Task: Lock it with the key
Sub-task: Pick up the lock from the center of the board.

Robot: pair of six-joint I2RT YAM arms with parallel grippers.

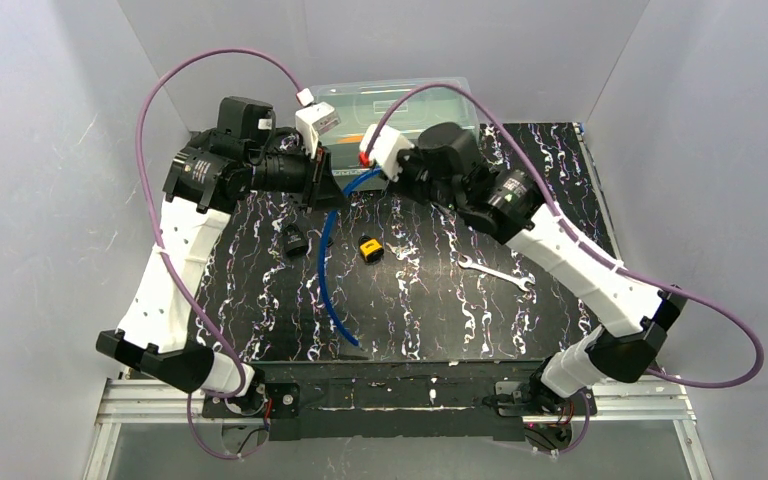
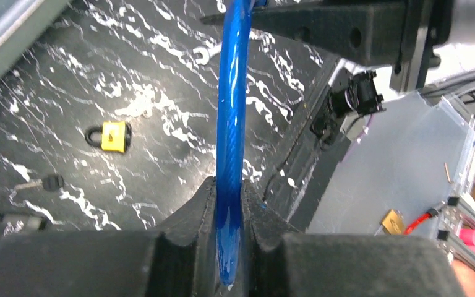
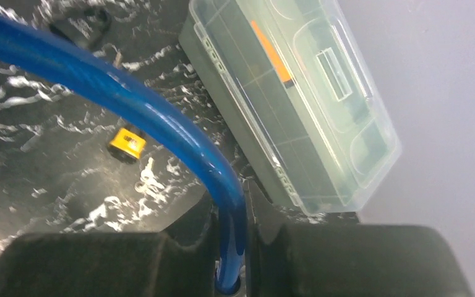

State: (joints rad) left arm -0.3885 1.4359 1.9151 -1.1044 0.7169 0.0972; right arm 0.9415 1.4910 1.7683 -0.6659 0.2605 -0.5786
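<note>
Key (image 1: 397,249) flat on surface (image 1: 440,320) by padlock (image 1: 369,249): likely light, stiff, slippery; grasp at head. Left pincer (image 2: 229,204), right pincer (image 3: 232,216) clamped on cable (image 1: 320,265)

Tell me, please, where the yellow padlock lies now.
In the top view, the yellow padlock lies near the middle of the black mat, just right of the blue cable and the small key.

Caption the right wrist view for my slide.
Right gripper shut on blue cable; yellow padlock and clear box beyond.

Tool (image 3: 230,247) gripping blue cable (image 3: 130,99), yellow padlock (image 3: 127,143) beyond
</note>
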